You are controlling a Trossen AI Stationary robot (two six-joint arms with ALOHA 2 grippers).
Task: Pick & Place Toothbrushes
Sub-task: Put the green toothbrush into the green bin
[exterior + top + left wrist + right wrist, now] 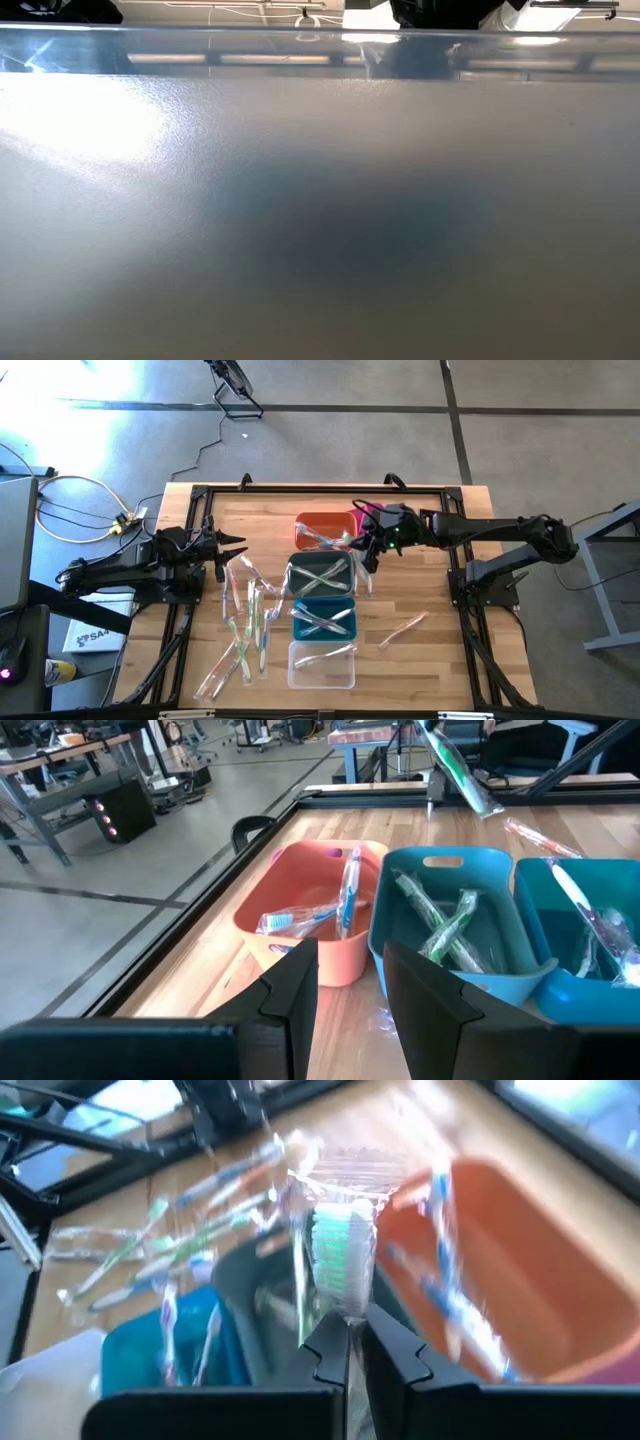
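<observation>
Held toothbrush: a green toothbrush (342, 1265) in a clear wrapper stood pinched between the right fingers (357, 1348), its bristle end sticking out past the tips.
Right fingers: pressed together on that wrapper, hanging over the near edge of the orange bin (325, 526) and the grey bin (322, 573).
Left fingers: the left fingers (352, 982) stood spread with nothing between them, at the table's left side, facing the row of bins.
Loose toothbrushes: a scattered pile (245, 625) lay on the table (430, 650) just ahead of the left fingers; one more (402, 628) lay alone, well apart from the right fingers.
Sorted toothbrushes: blue ones lay in the orange bin, green ones crossed in the grey bin, others in the teal bin (324, 619) and the clear bin (321, 664).
Hard to make out: the low view gave only a blurred grey surface; the right wrist view was smeared, so colours in the pile were unclear.
</observation>
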